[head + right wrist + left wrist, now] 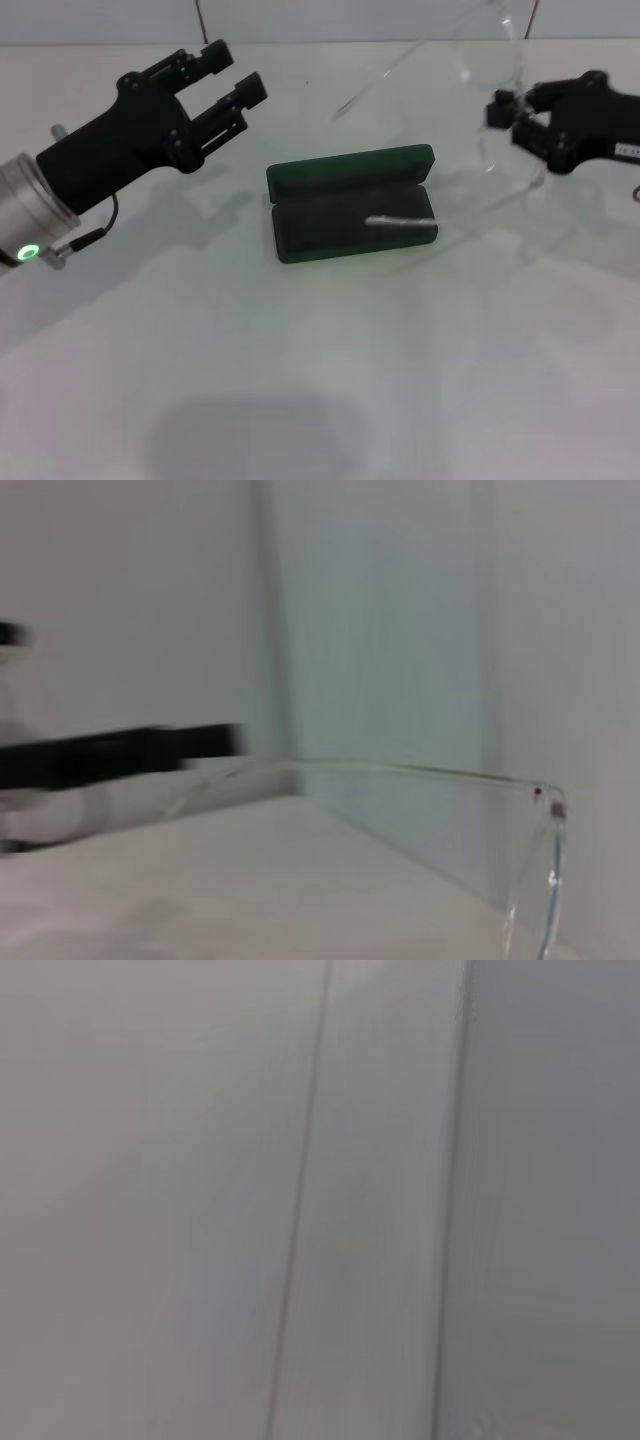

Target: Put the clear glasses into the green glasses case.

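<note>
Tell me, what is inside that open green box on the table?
The green glasses case lies open, showing dark lining and nothing inside. The clear glasses are not inside; the right claw holds them above the table.

dark green glasses case [350,205], colourless clear glasses [490,60]

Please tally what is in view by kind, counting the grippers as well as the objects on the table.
Grippers: 2, left gripper and right gripper
Glasses: 1, clear glasses
Cases: 1, green glasses case, open
Total: 4
</note>
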`<state>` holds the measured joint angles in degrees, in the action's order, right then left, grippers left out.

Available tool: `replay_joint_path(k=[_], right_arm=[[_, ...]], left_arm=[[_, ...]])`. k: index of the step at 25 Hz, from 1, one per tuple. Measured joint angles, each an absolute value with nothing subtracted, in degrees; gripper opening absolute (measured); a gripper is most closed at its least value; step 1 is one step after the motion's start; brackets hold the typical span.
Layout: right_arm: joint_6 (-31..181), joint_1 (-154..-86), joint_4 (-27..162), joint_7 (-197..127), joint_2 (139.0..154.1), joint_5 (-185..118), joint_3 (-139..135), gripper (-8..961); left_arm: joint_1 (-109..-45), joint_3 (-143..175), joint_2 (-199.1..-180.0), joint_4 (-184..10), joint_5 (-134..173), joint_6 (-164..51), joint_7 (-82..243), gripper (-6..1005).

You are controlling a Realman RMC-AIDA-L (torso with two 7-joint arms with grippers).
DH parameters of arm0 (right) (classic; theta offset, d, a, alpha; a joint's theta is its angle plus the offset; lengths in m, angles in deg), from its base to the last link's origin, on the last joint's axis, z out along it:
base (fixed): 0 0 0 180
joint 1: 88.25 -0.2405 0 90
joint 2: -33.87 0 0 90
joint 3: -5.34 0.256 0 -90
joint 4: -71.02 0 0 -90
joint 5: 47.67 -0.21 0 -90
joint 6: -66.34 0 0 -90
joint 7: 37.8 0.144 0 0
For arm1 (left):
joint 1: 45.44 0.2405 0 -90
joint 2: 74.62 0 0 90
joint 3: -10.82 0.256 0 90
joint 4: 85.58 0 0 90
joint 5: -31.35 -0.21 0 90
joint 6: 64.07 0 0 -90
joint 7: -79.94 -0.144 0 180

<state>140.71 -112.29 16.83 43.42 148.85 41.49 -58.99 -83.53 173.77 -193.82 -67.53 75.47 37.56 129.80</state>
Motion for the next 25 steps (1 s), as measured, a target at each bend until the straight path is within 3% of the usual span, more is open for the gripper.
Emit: replay_joint_path(k=[6,11,25], right_arm=[[151.9,-116.8,21.0,44.7,146.66,42.6,-58.9,117],[154.8,-120.9,25.4,47.4,146.04,44.3,-59.2,117],[156.0,-129.7,31.2,50.9,147.54,48.9,-59.2,117]], left_arm=[[-86.3,173.8,-193.72,-68.0,75.5,39.6,128.9,570],[-88.4,173.8,-193.89,-69.4,73.4,41.0,127.7,570],[-91.6,173.8,-194.26,-76.1,67.5,36.5,121.2,568]])
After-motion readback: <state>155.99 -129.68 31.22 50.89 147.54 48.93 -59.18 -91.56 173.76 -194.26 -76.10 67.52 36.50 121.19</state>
